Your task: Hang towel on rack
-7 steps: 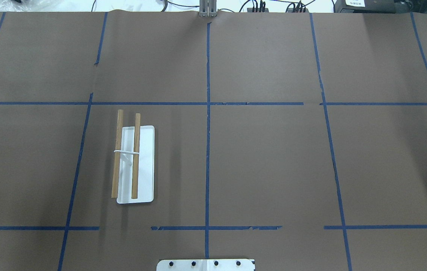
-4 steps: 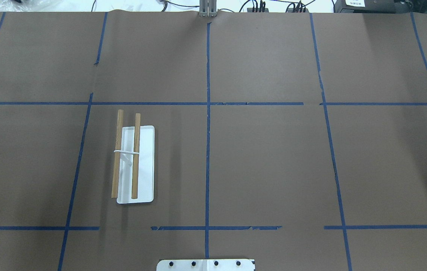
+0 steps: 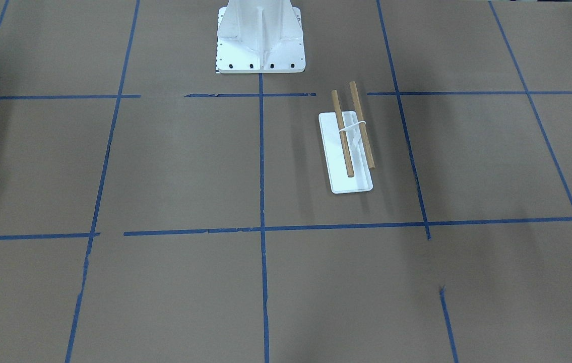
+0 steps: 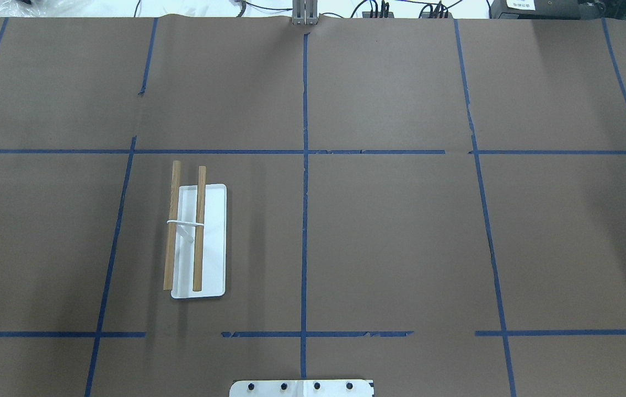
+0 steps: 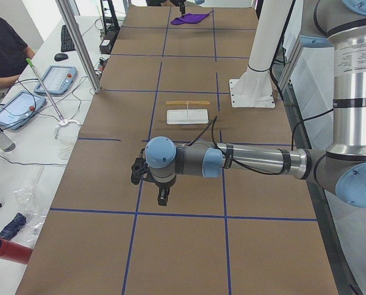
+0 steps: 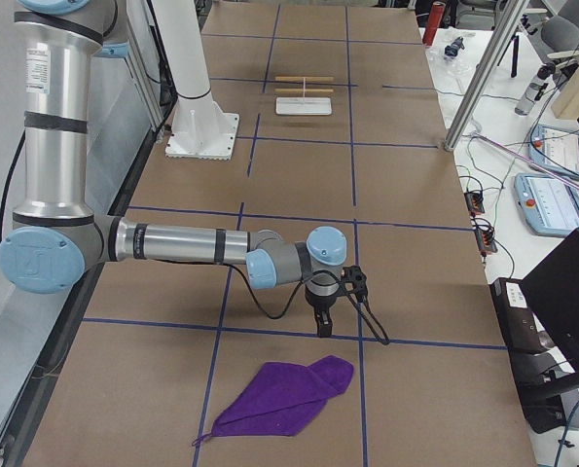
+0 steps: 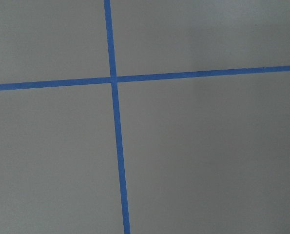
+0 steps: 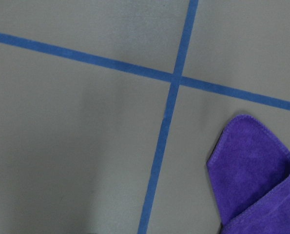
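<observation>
The rack (image 4: 214, 242) is a white flat base with two tan dowels, standing on the table's left half; it also shows in the front-facing view (image 3: 333, 151) and in both side views (image 5: 187, 115) (image 6: 304, 105). The purple towel (image 6: 284, 394) lies crumpled flat at the table's far right end, with its corner in the right wrist view (image 8: 254, 175). My right gripper (image 6: 323, 329) points down just beside the towel, apart from it. My left gripper (image 5: 162, 200) points down over bare table at the left end. I cannot tell whether either gripper is open or shut.
The large white bolted pedestal (image 3: 260, 35) stands at the robot's side of the table, middle. Blue tape lines cross the brown paper. An operator (image 5: 1, 49) sits beyond the far edge, with tablets and cables on the side bench.
</observation>
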Robot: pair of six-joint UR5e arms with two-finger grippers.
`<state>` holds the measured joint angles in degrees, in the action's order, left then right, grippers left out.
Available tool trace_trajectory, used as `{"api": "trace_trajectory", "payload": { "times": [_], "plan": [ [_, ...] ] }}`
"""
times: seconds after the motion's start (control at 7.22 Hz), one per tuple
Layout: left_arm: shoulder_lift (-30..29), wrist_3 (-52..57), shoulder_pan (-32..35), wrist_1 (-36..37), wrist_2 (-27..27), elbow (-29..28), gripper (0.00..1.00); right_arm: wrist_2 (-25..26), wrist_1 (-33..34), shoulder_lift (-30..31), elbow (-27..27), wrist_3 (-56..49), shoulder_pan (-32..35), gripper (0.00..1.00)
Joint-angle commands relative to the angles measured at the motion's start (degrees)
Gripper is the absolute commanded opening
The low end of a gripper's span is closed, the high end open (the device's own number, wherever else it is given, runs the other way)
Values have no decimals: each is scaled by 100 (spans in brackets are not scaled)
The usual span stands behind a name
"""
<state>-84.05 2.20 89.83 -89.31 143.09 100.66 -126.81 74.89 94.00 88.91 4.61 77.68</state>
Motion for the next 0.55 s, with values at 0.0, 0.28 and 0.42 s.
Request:
{"api": "trace_trajectory", "payload": {
  "times": [0.0, 0.28, 0.42],
  "plan": [
    [3, 0, -9, 18, 218, 15, 100, 16, 8, -644, -925, 22, -16, 93],
    [12, 0, -9, 18, 219, 15, 100, -106, -18, -158, -728, -91, -7, 93],
    [12, 0, -9, 18, 228, 15, 100, -124, -105, 385, -274, -136, -7, 93]
  ]
}}
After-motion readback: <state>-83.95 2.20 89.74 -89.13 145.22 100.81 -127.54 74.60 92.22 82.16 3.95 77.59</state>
